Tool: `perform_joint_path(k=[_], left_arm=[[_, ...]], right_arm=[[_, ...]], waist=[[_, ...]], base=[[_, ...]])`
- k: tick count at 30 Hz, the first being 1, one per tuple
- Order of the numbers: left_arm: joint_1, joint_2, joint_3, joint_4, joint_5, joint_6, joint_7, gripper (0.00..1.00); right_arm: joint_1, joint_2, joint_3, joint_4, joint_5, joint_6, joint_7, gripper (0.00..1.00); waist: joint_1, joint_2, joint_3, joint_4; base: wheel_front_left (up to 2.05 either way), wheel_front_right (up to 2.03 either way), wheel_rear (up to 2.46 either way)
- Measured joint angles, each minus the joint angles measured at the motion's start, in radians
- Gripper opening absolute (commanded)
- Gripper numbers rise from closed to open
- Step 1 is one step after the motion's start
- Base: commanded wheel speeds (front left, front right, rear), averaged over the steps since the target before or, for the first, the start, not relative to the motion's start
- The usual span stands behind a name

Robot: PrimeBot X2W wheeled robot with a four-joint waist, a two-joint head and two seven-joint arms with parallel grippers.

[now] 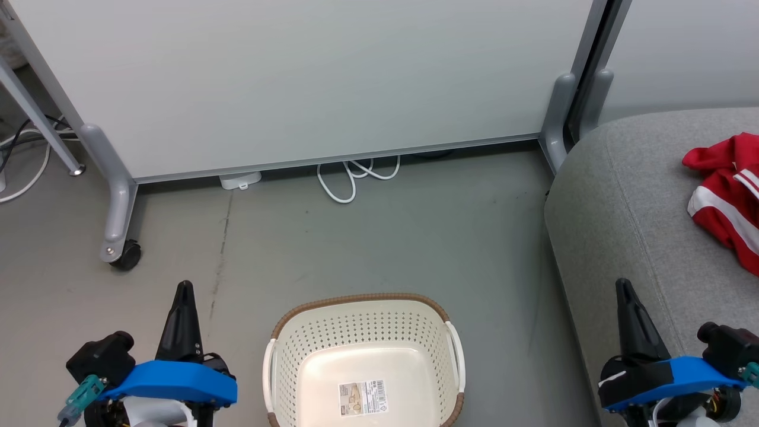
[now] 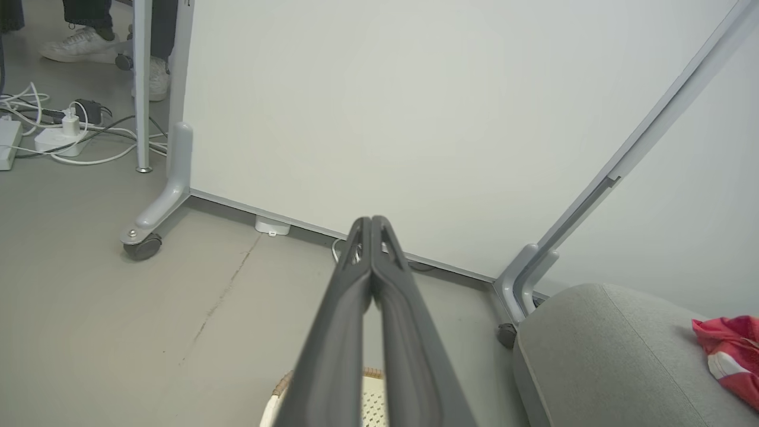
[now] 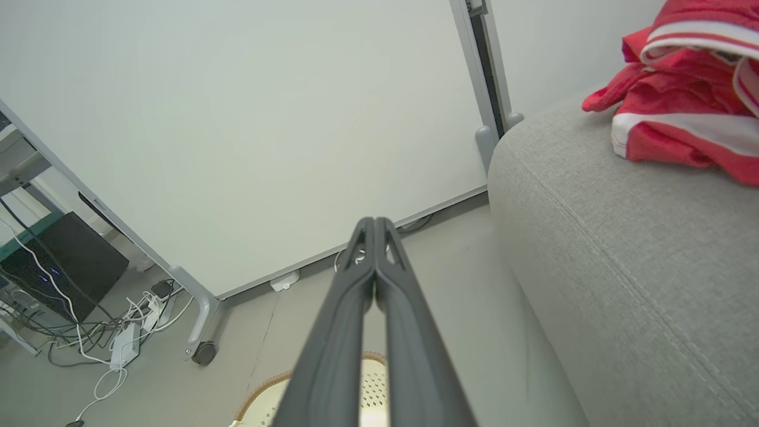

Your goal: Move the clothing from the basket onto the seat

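Head view: the basket (image 1: pixel 362 323), bottom centre, carries just a barcode sticker (image 1: pixel 362 397) on its floor. The clothing (image 1: pixel 726 196) lies crumpled on the seat (image 1: pixel 622 225) at the right edge. Left jaws and right jaws, in the lower corners, are pressed together on nothing.

Left wrist view: red fabric sits at lower right.

Right wrist view: the heap at upper right looks light, limp and non-slippery, best pinched at a raised fold.
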Motion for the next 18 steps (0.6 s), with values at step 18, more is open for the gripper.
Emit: perform_joint_path(k=[18], left_arm=[[0.000, 0.000, 0.024, -0.016, -0.281, 0.000, 0.070, 0.00]], right_arm=[[-0.001, 0.000, -0.009, -0.005, 0.289, 0.000, 0.070, 0.00]], waist=[[0.0000, 0.0000, -0.009, -0.004]], base=[[0.00, 0.00, 0.00]])
